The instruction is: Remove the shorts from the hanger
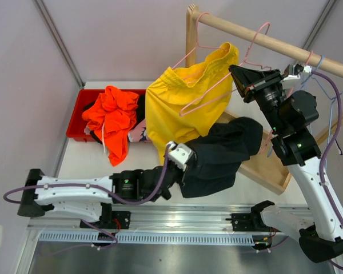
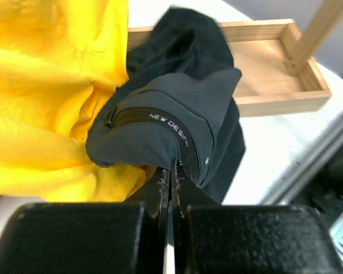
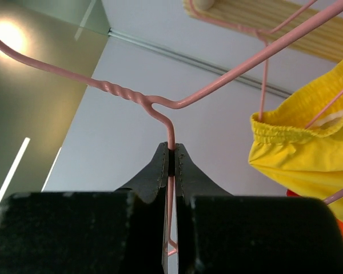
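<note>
Top external view: yellow shorts (image 1: 177,108) hang on a pink wire hanger (image 3: 171,134) from a wooden rail (image 1: 263,37). The right gripper (image 3: 171,165) is clamped tight on another, empty pink hanger's wire. The left gripper (image 2: 172,171) is pinched closed on dark charcoal shorts (image 1: 217,154), touching the yellow pair. Orange shorts (image 1: 111,117) lie heaped in a red bin (image 1: 77,120) at the left.

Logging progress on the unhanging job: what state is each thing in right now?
yellow shorts: hanging on pink hanger
dark charcoal shorts: off the hanger, gripped by left claw
orange shorts: heaped in red bin
empty pink hanger: pinched by right claw
left claw: shut on dark charcoal shorts
right claw: shut on empty pink hanger
</note>
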Controlling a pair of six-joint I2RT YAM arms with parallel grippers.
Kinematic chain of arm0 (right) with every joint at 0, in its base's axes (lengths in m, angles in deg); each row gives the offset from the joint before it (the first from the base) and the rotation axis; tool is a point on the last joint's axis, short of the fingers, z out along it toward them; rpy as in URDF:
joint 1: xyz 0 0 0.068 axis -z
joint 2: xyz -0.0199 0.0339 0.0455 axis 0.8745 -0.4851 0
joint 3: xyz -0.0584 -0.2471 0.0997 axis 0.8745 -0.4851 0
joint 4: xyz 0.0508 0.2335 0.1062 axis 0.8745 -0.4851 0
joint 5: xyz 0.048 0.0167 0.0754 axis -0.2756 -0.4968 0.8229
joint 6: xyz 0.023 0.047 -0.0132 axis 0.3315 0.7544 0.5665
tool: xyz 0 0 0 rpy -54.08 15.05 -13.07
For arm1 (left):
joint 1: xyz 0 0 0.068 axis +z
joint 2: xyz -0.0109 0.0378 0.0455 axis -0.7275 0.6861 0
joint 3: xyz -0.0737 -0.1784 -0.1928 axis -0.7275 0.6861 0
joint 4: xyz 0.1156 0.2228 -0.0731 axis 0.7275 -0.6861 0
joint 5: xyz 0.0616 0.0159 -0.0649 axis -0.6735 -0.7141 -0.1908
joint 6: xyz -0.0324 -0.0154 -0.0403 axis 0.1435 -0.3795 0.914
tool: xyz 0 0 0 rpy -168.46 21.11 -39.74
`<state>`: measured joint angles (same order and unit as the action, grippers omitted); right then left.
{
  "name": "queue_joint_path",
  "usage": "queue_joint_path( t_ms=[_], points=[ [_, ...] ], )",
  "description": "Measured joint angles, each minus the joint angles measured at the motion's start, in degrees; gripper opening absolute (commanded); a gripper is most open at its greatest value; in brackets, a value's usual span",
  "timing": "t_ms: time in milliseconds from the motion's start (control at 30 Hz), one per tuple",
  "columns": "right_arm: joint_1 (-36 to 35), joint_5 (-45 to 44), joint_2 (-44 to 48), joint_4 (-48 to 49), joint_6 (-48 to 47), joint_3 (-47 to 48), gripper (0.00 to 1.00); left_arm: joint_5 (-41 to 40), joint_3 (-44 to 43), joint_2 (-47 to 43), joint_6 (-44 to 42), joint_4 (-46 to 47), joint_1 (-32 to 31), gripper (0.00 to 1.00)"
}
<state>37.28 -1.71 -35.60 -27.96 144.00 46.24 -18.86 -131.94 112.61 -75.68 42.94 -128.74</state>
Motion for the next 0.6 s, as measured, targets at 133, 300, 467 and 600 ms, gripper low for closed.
queue_joint_path(
  t_ms=[133,300,467,600],
  points=[
    [1.40,-2.34,-1.99,1.11,0.02,-0.63,0.00,-5.20,-0.04,-6.45,0.96,-6.23,-4.50,0.00],
    [2.21,-5.55,-2.36,2.97,0.04,-2.45,0.00,-11.67,-1.81,-13.31,2.10,-16.15,-7.15,0.00],
    [2.75,-6.54,-2.49,3.98,0.07,-3.91,0.00,-16.09,-6.27,-17.42,1.86,-24.85,-8.04,0.00],
    [3.15,-6.56,-2.56,5.03,0.09,-5.07,0.00,-20.85,-13.46,-17.77,0.04,-31.26,-8.13,0.00]
  ],
)
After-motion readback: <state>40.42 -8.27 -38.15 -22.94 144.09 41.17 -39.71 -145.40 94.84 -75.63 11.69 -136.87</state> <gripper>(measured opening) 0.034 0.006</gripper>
